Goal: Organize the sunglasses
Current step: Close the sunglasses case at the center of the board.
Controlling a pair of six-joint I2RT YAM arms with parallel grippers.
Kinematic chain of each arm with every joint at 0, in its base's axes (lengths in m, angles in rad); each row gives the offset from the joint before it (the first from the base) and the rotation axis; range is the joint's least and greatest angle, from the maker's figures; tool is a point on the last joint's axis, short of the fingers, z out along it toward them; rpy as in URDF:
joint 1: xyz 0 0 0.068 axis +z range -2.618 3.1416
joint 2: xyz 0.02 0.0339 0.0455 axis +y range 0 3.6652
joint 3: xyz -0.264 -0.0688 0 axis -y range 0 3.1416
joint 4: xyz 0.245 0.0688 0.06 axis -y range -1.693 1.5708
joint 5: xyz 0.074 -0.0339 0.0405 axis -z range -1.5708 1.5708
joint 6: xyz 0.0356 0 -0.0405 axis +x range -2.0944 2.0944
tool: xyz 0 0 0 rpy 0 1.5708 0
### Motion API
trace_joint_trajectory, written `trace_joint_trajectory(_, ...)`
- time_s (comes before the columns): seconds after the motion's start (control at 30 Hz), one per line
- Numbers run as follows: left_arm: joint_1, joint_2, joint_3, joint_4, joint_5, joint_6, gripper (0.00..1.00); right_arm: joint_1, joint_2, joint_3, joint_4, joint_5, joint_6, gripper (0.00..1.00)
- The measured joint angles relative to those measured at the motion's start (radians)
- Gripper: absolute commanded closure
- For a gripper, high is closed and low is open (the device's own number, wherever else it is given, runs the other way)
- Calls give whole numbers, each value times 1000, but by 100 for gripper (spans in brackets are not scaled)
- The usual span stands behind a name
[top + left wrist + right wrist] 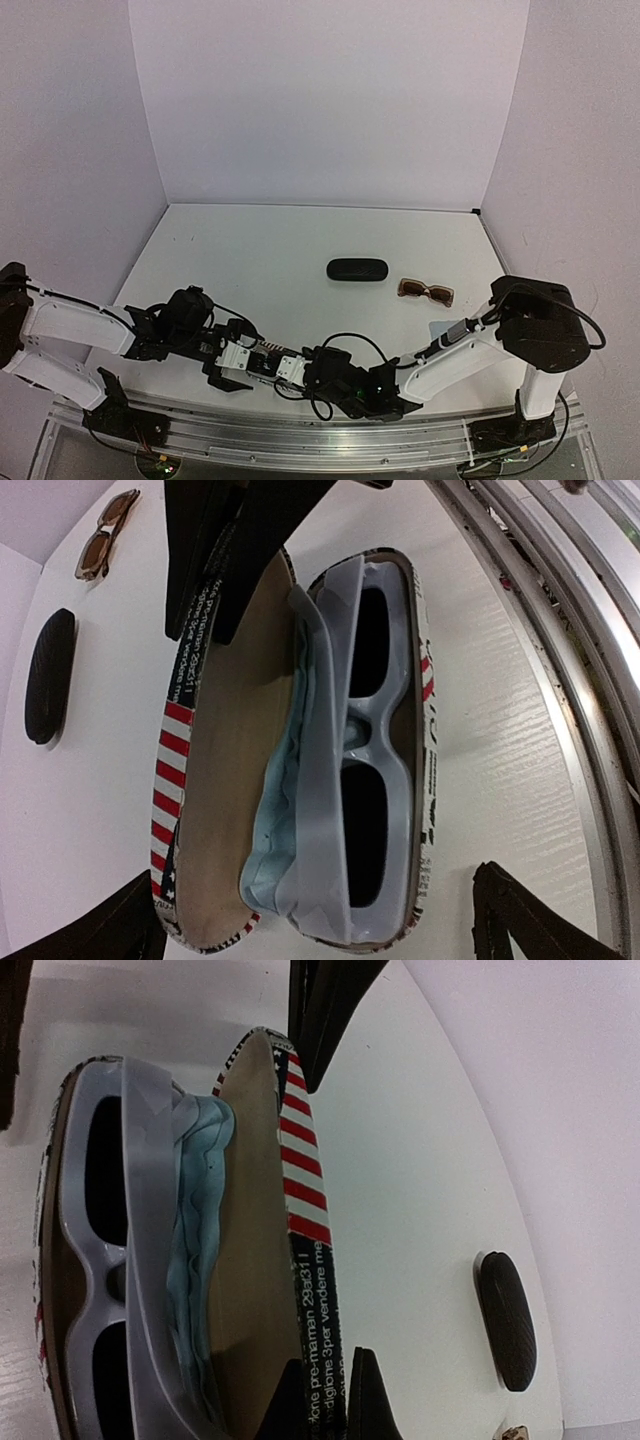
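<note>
Open striped oval case (428, 780) holds white pair (375, 735), glossy frame, dark lenses, beside crumpled blue cloth (275, 820). Its lid (250, 1260) pinched by right claw (328, 1400); left claw (315, 890) wide, empty. Translucent brown pair (425, 291) on worktop (250, 250).

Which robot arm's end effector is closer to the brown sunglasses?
Right. The right end effector holds the lid of the open case near the front edge, with the brown sunglasses behind it, toward the right. The left end effector is open on the case's left side, farther away.
</note>
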Motion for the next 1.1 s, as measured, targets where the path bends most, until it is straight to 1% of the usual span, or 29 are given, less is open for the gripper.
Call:
trace_joint_trajectory(0.23, 12, 105, 0, 139, 3, 7, 0, -3, 1, -6, -18, 26, 8, 100)
trace_joint_trajectory(0.37, 11, 114, 0, 184, -20, 3, 0, -7, 1, -8, -19, 48, 21, 100)
trace_joint_trajectory(0.47, 16, 106, 1, 186, -23, -25, 0, -12, 1, -8, -13, 55, 30, 100)
trace_joint_trajectory(0.7, 72, 47, 2, 163, 68, -103, 0, -11, 1, -8, 5, 50, 16, 100)
trace_joint_trajectory(0.8, 116, 39, 7, 153, 142, -120, 0, -11, 1, -8, 5, 49, 16, 100)
trace_joint_trajectory(0.97, 143, 47, 15, 141, 238, -67, 0, -11, 1, -8, 5, 50, 16, 100)
trace_joint_trajectory(1.1, 143, 138, 62, 125, 284, -20, 0, -11, 1, -8, 5, 50, 16, 100)
